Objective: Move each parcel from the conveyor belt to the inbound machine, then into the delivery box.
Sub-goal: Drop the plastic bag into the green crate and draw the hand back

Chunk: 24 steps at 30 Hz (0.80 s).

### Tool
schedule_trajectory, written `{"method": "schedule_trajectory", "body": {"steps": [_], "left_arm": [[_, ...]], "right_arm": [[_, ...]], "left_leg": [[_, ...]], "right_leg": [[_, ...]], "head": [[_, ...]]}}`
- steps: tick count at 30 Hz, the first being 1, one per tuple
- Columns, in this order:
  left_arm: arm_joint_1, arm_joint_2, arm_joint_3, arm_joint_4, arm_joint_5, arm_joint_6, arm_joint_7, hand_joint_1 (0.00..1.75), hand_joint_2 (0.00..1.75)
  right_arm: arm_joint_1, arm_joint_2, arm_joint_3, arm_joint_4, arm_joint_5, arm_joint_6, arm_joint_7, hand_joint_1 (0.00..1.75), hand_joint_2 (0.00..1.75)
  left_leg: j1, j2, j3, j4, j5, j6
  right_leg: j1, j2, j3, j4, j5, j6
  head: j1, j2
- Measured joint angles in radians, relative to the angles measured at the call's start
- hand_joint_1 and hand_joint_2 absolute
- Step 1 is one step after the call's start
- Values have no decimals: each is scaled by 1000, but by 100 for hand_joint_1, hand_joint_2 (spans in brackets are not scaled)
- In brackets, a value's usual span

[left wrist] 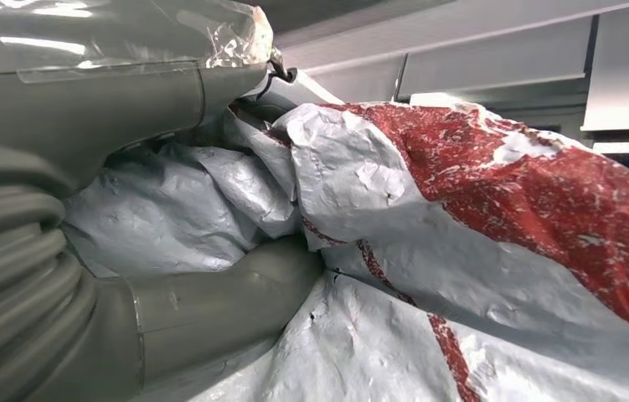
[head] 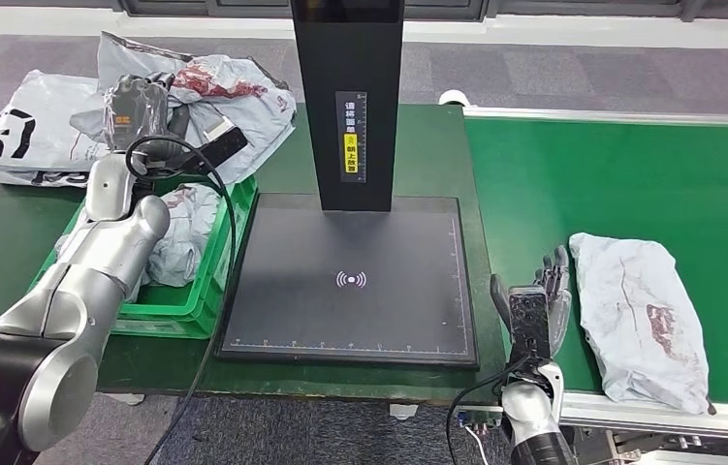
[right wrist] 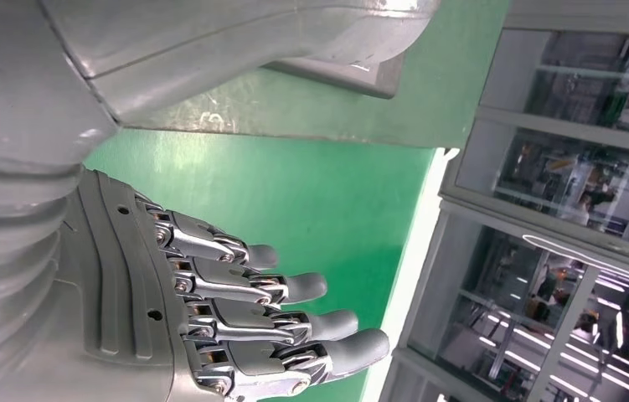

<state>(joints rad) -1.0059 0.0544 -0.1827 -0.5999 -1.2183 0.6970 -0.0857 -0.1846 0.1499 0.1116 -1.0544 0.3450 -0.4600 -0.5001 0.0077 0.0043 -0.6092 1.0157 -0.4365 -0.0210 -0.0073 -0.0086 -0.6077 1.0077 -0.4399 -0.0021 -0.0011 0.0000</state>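
From the head view I find one grey parcel [head: 643,318] with red markings lying flat on the green conveyor belt [head: 621,174], near its front edge. My right hand [head: 537,308] stands just beside that parcel, on its inbound-machine side, apart from it, fingers extended and spread, holding nothing; the right wrist view confirms the fingers [right wrist: 294,322] straight over bare green belt. The inbound machine [head: 352,281] sits between the belt and the green delivery box [head: 181,302], its black plate bare of parcels, its black post [head: 348,97] rising at the rear. My left hand [head: 137,111] is over the far end of the delivery box, at a crumpled grey-and-red parcel. In the left wrist view the thumb [left wrist: 219,306] presses into that wrapping [left wrist: 478,209]; I cannot tell whether the hand grips it or merely rests against it. Further grey parcels [head: 180,232] lie inside the box.
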Motion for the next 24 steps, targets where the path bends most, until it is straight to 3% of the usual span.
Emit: {"method": "schedule_trajectory", "body": {"steps": [6, 9, 12, 17, 24], "left_arm": [[37, -7, 28, -13, -178, -35, 138, 175, 175], [11, 7, 45, 79, -227, -276, 310, 175, 175], [11, 33, 63, 161, -238, -504, 403, 175, 175], [28, 62, 102, 232, -219, -651, 414, 175, 175], [30, 70, 136, 261, -210, -673, 412, 175, 175]], "right_arm": [[0, 0, 0, -6, 4, -8, 3, 0, 175], [-7, 0, 0, -7, 15, 8, 12, 0, 175], [-13, -1, -2, -7, 28, 28, 23, 0, 175], [0, -1, -17, -18, 41, 45, 27, 0, 175], [13, -2, -20, -30, 43, 46, 27, 0, 175]], "left_leg": [[0, 0, 0, 0, 0, 0], [0, 2, 0, 0, 0, 0], [0, 5, 1, 0, 0, -1], [1, 3, 0, 0, 0, -2], [0, 4, 1, 0, -1, -2]], "right_leg": [[0, 0, 0, 0, 0, 0], [0, 2, 0, 0, 0, 0], [1, 4, -1, 0, 1, -2], [3, 3, -1, 0, 1, -3], [2, 3, -1, 0, 0, -3]], "head": [[0, 0], [0, 0], [0, 0], [0, 0], [0, 0]]}}
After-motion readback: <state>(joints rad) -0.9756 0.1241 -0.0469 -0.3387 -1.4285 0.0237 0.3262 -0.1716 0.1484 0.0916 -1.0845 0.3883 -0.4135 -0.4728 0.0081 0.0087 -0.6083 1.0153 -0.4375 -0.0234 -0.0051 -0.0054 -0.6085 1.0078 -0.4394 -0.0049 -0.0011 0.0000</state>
